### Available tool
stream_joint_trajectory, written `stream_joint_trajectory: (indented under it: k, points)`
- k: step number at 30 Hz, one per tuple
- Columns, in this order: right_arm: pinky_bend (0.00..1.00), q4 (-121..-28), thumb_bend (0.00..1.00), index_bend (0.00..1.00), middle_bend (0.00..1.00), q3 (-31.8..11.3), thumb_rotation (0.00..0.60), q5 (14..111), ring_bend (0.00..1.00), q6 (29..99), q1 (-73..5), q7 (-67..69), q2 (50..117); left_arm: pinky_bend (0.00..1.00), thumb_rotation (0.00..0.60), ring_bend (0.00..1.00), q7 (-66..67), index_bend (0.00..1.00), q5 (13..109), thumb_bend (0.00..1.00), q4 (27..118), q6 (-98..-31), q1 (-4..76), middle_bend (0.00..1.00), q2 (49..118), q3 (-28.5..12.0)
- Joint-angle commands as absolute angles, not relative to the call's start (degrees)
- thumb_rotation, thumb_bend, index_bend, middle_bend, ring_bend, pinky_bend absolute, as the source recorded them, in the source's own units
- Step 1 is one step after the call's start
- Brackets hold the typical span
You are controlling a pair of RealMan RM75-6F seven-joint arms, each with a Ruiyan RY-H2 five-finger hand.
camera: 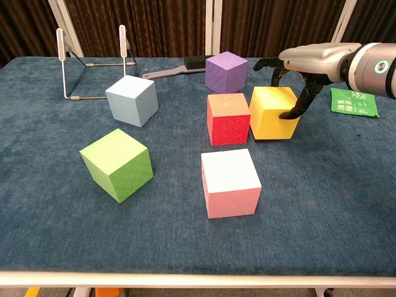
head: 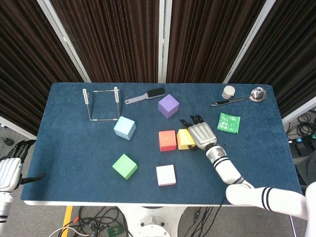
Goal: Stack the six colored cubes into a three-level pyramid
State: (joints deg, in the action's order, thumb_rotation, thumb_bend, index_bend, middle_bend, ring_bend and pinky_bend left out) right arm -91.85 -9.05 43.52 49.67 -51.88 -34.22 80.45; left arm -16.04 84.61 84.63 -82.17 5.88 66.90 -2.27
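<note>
My right hand (head: 200,134) (camera: 301,71) grips the yellow cube (head: 184,139) (camera: 272,112), which now sits on the cloth right beside the red cube (head: 167,140) (camera: 228,117). A purple cube (head: 168,105) (camera: 226,70) lies behind them. The pink cube (head: 166,175) (camera: 230,182) is in front, the green cube (head: 124,166) (camera: 117,164) at the front left and the light blue cube (head: 124,128) (camera: 131,99) further back on the left. Off the table's left edge hangs my left hand (head: 11,168), fingers apart and empty.
A wire stand (head: 101,103) (camera: 91,60) and a brush (head: 145,96) (camera: 180,67) lie at the back left. A green packet (head: 229,122) (camera: 354,102), a ladle (head: 241,97) and a small jar (head: 228,92) lie at the back right.
</note>
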Motion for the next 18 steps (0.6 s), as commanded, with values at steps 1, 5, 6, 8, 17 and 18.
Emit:
stream_joint_trajectory:
  k: [1, 5, 6, 8, 17, 18]
  points:
    - [0.0, -91.83, 0.23, 0.0, 0.45, -8.83, 0.6, 43.2, 0.0, 50.13, -52.21, -34.48, 80.72, 0.15, 0.6, 0.02, -16.35, 0.11, 84.54, 0.0, 84.37, -82.22, 5.78, 0.11, 66.93, -2.26]
    - [0.0, -91.72, 0.23, 0.0, 0.45, -8.66, 0.6, 42.36, 0.0, 51.13, -52.7, -35.05, 81.33, 0.15, 0.6, 0.02, -15.41, 0.11, 84.47, 0.0, 83.45, -82.51, 5.65, 0.1, 67.29, -2.31]
    - [0.0, -91.7, 0.23, 0.0, 0.45, -8.59, 0.6, 42.1, 0.0, 51.34, -52.85, -35.32, 81.49, 0.15, 0.6, 0.02, -14.92, 0.11, 84.45, 0.0, 83.21, -82.64, 5.63, 0.11, 67.48, -2.35]
    - [0.0, -91.69, 0.23, 0.0, 0.45, -8.47, 0.6, 41.5, 0.0, 51.64, -53.25, -35.88, 81.83, 0.15, 0.6, 0.02, -15.02, 0.11, 84.38, 0.0, 83.19, -82.69, 5.56, 0.11, 67.71, -2.36]
    - [0.0, -91.91, 0.23, 0.0, 0.45, -7.88, 0.6, 39.11, 0.0, 52.17, -54.7, -37.6, 82.37, 0.15, 0.6, 0.02, -17.55, 0.11, 84.82, 0.0, 82.65, -82.43, 5.4, 0.11, 67.58, -1.99]
    - [0.0, -91.89, 0.23, 0.0, 0.45, -7.84, 0.6, 38.89, 0.0, 52.18, -54.8, -37.66, 82.42, 0.15, 0.6, 0.02, -17.61, 0.11, 84.84, 0.0, 82.6, -82.41, 5.39, 0.1, 67.6, -1.96]
